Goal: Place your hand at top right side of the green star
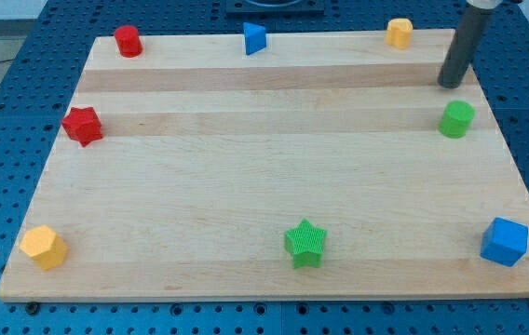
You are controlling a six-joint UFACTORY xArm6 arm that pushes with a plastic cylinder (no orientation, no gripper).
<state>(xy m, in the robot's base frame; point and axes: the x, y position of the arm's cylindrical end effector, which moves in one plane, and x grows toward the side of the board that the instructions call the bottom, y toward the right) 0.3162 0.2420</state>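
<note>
- Since the arm ends in a bare rod, you have no jaws to open or close here; all you can steer is my tip, which rests on the tabletop near the view's top right corner.
- My tip stands just above the green cylinder and to the right of the yellow block, without touching either.
- The green star sits near the view's bottom edge, about midway across, well apart from my tip and with open wood all around it.
- The star looks small, light and rigid, probably plastic; on smooth wood it should slide or spin at the slightest nudge, especially if you catch one of its points.
- Nothing needs taking hold of: the aim is the bare wood just up and to the right of the star, so stop short of contact.
- On the diagonal run down and left, keep clear of the green cylinder; the blue cube lies off to the right.
</note>
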